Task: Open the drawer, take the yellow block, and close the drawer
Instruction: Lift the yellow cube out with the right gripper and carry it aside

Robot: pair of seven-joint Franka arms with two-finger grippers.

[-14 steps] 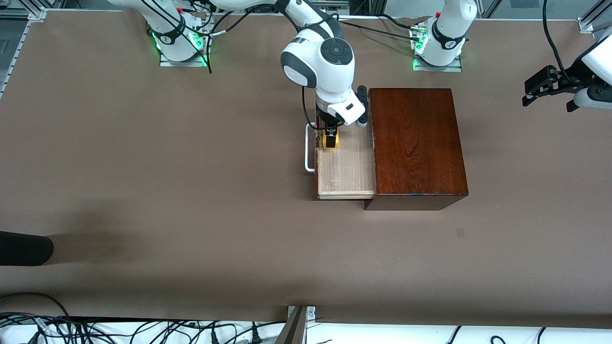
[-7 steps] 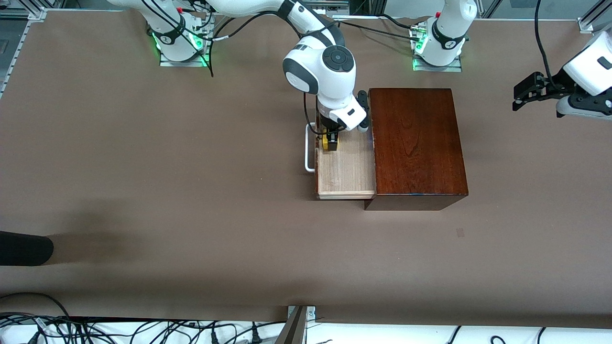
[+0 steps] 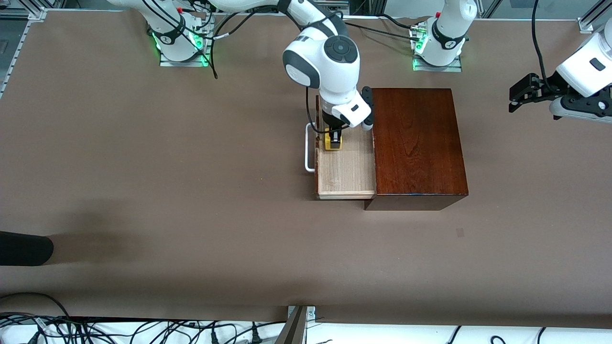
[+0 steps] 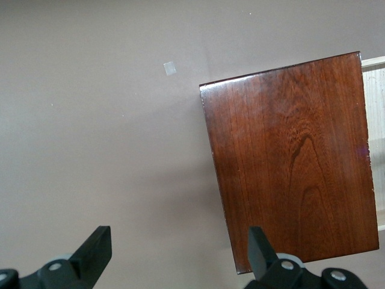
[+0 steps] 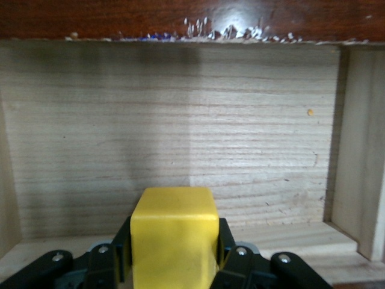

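Right gripper point(image 3: 333, 141) has clamped onto the yellow block point(image 3: 332, 142) since a second ago, probably lifting it slightly from the open drawer point(image 3: 346, 167) — left gripper point(image 3: 526, 93) waits spread wide near the wooden box point(image 3: 416, 143).

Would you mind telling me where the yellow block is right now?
The yellow block sits clamped in the right gripper, inside the open drawer, near the drawer's front and white handle, about midway between the side walls.
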